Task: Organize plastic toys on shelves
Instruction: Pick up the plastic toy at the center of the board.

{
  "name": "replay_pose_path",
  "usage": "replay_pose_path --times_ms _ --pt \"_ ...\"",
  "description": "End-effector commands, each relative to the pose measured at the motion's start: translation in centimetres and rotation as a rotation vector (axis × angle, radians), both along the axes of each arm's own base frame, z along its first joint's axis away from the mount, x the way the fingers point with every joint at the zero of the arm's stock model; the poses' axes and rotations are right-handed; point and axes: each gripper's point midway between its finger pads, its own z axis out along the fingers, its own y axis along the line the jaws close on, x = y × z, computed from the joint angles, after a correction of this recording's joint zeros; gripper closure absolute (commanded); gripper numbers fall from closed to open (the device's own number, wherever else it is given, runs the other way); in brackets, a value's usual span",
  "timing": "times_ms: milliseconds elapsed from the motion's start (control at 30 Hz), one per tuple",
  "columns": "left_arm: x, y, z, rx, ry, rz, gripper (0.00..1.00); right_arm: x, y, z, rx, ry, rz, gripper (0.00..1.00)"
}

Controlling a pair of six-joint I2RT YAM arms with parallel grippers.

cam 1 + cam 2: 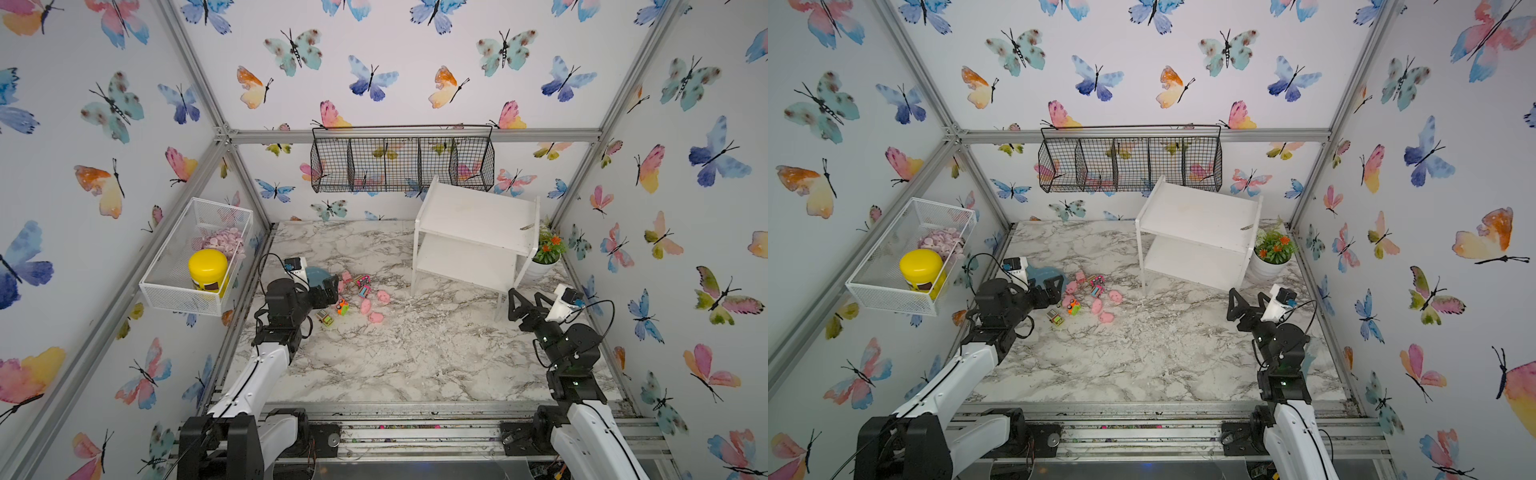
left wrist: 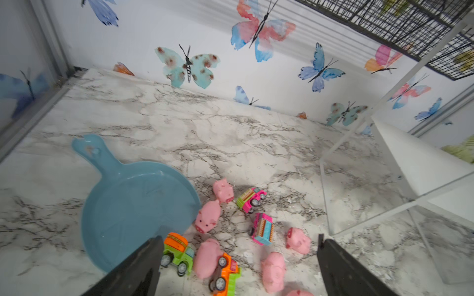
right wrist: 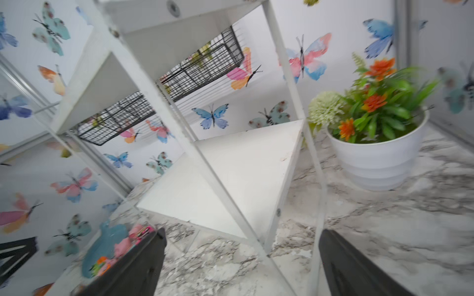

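1. Both my grippers gape empty: left gripper (image 2: 237, 239) hovers over the pigs (image 2: 207, 217) and trucks (image 2: 177, 252) heaped on the marble (image 2: 230, 143) beside the blue dish (image 2: 133, 205); right gripper (image 1: 527, 296) sits near the shelf (image 1: 478, 216), which holds no toys
2. I'd straddle one outlying pig (image 2: 298, 241) across its flanks, sparing neighbours
3. Left wrist view separates touching toys; right wrist view reveals the lower board (image 3: 230, 174), unobstructed, beside a potted plant (image 3: 379, 153)

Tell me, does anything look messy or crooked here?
Yes. The white shelf sits turned at an angle to the back wall, and both boards are bare of toys. The pigs and trucks lie jumbled on the table beside the blue pan.
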Motion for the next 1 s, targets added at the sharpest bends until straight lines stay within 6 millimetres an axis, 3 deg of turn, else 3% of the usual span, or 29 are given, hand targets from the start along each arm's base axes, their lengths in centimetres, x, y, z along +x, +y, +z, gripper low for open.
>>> replay_pose_path --times_ms 0,300,600,733,867,967 --pt "-1.1 -2.9 -0.7 -0.172 0.153 -0.118 0.01 -1.6 4.3 1.1 0.122 0.058 0.277 0.00" --pt "-2.8 -6.3 -3.7 -0.377 0.405 -0.235 0.03 -3.6 7.3 -0.2 0.113 0.121 0.433 0.03" --pt "-4.9 -11.4 -6.1 -0.314 0.476 -0.282 0.04 -4.2 10.7 -1.5 0.013 0.149 0.525 0.05" --pt "-5.2 -12.1 -8.0 -0.247 0.506 -0.250 0.08 -4.5 14.0 -2.4 -0.082 0.175 0.585 0.06" --pt "-4.8 -11.6 -9.7 -0.202 0.552 -0.212 0.17 -5.4 18.7 -3.8 -0.175 0.205 0.677 0.11" --pt "-4.5 -11.5 -10.8 -0.173 0.586 -0.203 0.29 -5.5 21.4 -4.8 -0.207 0.234 0.715 0.15"
